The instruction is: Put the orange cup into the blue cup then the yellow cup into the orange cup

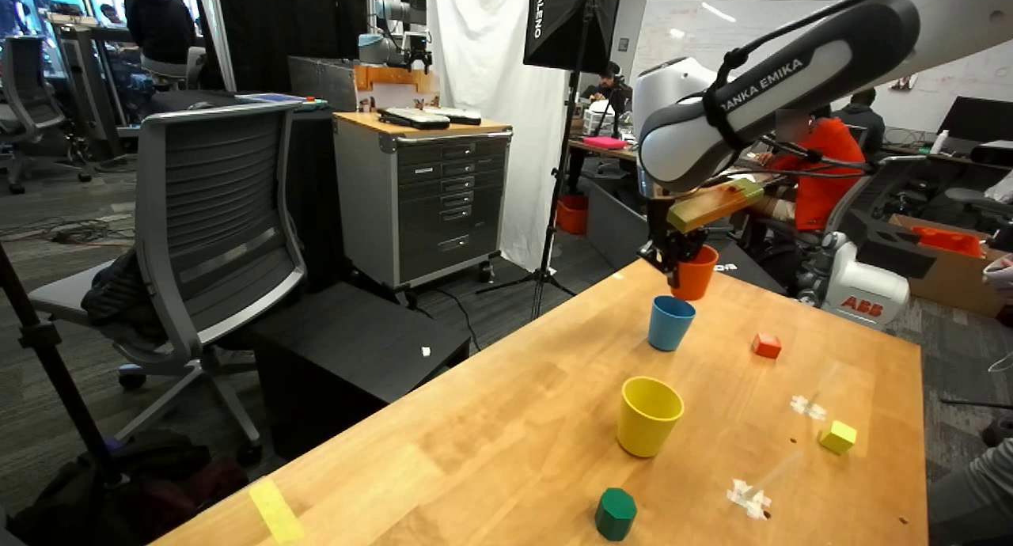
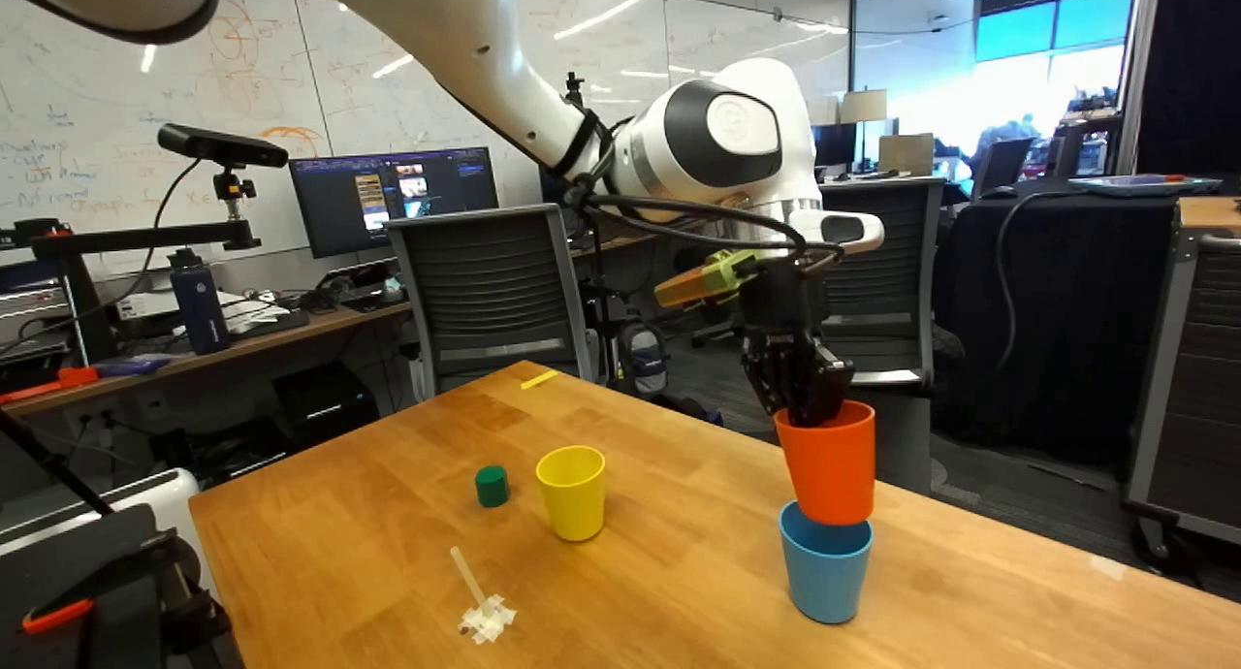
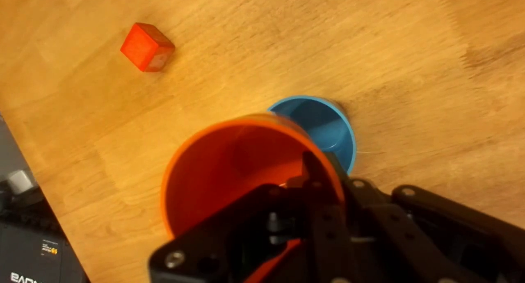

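My gripper is shut on the side wall of the orange cup, one finger inside it and one outside. In both exterior views the orange cup is held up over the blue cup, mouth upward and slightly tilted. From the wrist, the blue cup shows partly behind the orange one, offset toward the upper right. Whether the two cups touch I cannot tell. The yellow cup stands upright and empty on the table, apart from the others.
On the wooden table lie a red block, a yellow block and a green cylinder. A short clear stick rises from white tape. An office chair stands beyond the table edge.
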Robot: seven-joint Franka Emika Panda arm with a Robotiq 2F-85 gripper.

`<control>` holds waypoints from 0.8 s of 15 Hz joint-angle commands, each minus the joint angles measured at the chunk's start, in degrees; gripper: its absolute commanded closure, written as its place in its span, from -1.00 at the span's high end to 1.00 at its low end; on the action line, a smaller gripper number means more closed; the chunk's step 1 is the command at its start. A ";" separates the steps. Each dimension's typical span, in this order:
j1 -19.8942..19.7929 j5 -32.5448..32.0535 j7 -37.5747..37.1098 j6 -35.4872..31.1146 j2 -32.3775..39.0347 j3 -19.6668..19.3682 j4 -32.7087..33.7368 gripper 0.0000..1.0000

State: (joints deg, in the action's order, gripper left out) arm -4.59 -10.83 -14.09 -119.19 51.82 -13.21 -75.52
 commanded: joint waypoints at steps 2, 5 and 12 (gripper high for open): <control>-0.43 0.34 0.01 1.70 4.01 0.61 5.66 -0.98; -0.25 0.30 0.02 1.82 5.31 0.67 6.77 -0.98; -0.15 0.40 0.13 1.83 6.72 0.84 7.94 -0.98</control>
State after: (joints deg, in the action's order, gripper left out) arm -4.54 -10.83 -14.09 -119.04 57.56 -12.65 -70.29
